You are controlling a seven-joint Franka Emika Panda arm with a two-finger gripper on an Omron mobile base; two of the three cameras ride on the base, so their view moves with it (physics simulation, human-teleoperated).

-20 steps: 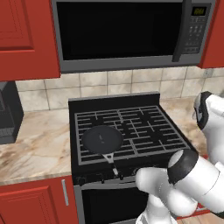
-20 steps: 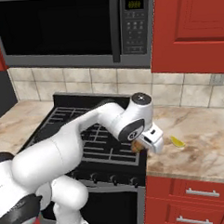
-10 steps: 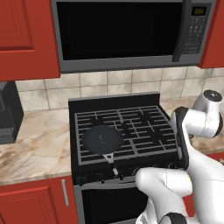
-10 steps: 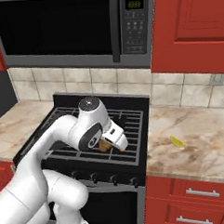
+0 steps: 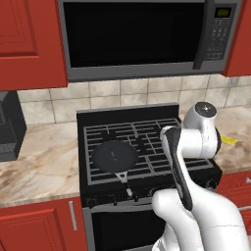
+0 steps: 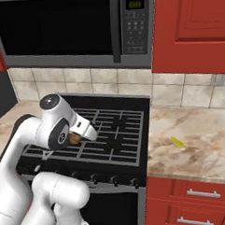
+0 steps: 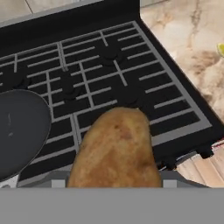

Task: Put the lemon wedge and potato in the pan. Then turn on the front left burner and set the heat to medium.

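Observation:
My gripper [image 6: 82, 133] is shut on the brown oval potato [image 7: 116, 148] and holds it above the stove's front middle grate. To its left in the hand view lies the round dark pan [image 7: 19, 131], apart from the potato. In the left base view the pan [image 5: 115, 156] sits on the front left burner [image 5: 100, 172], handle pointing toward the stove's front. On the marble counter right of the stove rests the yellow lemon wedge [image 6: 178, 142], which the left base view also catches [image 5: 228, 140]. The potato [image 6: 74, 139] peeks out below the hand.
A row of knobs [image 6: 111, 180] runs along the stove's front panel. The microwave [image 5: 142, 37] hangs above the stove, with red cabinets [image 6: 189, 31] beside it. A dark appliance [image 5: 10, 127] stands on the left counter. My white arm [image 5: 191, 162] crosses the stove's right half.
The arm has swung left from the right counter to over the stove, carrying the potato with it. The lemon wedge stays on the counter.

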